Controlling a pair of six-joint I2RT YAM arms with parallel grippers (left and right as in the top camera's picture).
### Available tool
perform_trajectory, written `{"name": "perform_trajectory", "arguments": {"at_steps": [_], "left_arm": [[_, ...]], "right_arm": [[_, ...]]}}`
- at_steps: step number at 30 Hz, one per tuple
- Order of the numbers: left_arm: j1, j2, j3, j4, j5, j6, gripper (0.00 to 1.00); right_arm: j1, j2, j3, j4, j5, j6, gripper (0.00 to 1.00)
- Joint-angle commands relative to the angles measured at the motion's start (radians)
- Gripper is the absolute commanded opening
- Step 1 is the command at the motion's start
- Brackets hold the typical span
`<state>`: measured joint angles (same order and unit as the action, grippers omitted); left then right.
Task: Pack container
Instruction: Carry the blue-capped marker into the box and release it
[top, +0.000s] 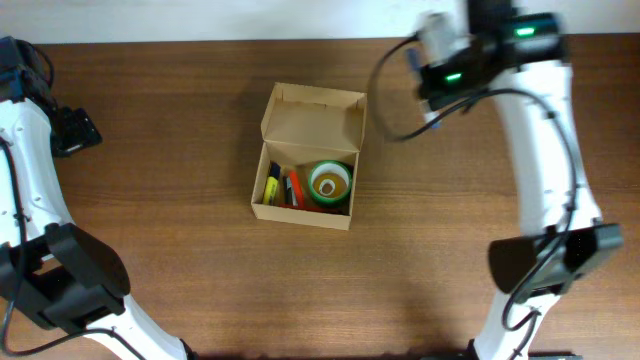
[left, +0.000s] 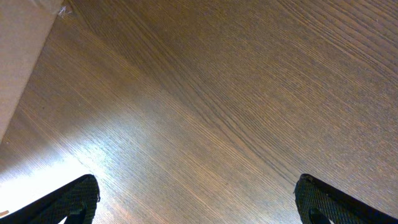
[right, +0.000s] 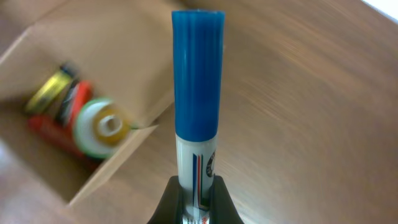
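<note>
My right claw (right: 196, 202) is squeezed tight around the middle of a marker (right: 198, 93). The marker has a white body and a big blue cap, and it sticks out on both sides of my claw. In the view from above, this claw is up in the upper right of the picture, well away from the container (top: 315, 120).

The container sits in the middle of the table (top: 150, 250) with its lid flap folded back, so the top is open. Some things are already inside: a green and yellow tape roll (top: 330, 183), a yellow thing (top: 271, 185) and an orange-red thing (top: 294, 188) beside it. I can't tell just what those two are.

My left claw (left: 198, 205) is spread wide open and holds nothing. Its camera shows only bare wood and a bit of cardboard in the upper left corner.

I think the packing is partly done. The marker is not in the container yet, so I need to carry it over and drop it in. I see nothing else waiting on the table. After that, I guess the lid has to be shut.
</note>
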<state>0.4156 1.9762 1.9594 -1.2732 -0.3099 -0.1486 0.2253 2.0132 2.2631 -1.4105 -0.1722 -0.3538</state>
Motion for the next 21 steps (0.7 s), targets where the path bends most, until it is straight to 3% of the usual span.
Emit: {"name": "perform_trajectory", "arguments": {"at_steps": [1,4,7,21], "left_arm": [[0.006,-0.007,-0.003,0.002,0.0,0.016,1.0],[0.006,-0.007,-0.003,0.002,0.0,0.016,1.0],[0.006,-0.007,-0.003,0.002,0.0,0.016,1.0],[0.006,-0.007,-0.003,0.002,0.0,0.016,1.0]], "right_arm": [[0.149,-0.01,0.02,-0.029,0.088,-0.193,0.04],[0.299,-0.008,0.019,-0.08,0.098,-0.329,0.04],[0.368,-0.001,0.019,-0.075,0.094,-0.374,0.04],[0.475,0.336,0.007,-0.051,-0.021,-0.3,0.04]]}}
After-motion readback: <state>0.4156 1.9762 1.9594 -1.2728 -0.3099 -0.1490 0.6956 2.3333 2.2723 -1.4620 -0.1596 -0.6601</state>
